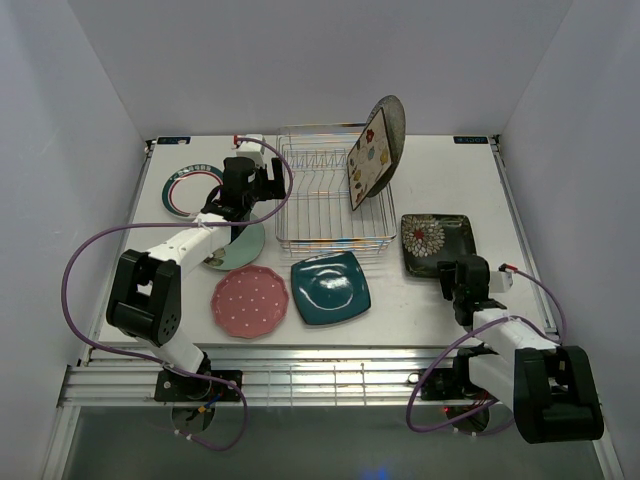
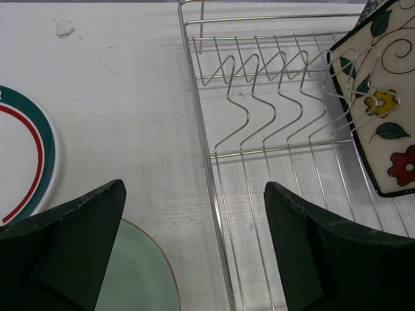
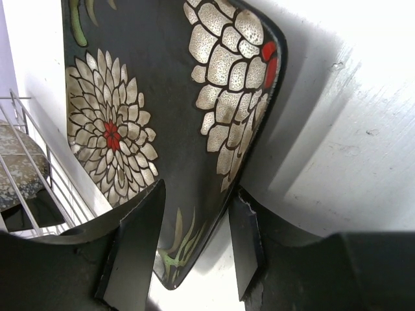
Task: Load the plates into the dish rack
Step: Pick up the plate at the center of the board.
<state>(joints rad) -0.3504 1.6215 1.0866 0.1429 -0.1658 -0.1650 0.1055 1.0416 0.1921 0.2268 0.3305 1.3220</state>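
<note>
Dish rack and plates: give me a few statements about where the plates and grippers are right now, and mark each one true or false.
1. Two plates stand in the dish rack. True: the cream floral plate, with the speckled grey plate behind it.
2. The teal plate is in the rack. False: it lies on the table in front of the rack.
3. The right gripper straddles an edge of the black floral plate. True.
4. The left gripper holds the mint plate. False: it is open and empty above the rack's left rail, and the mint plate lies on the table.
</note>
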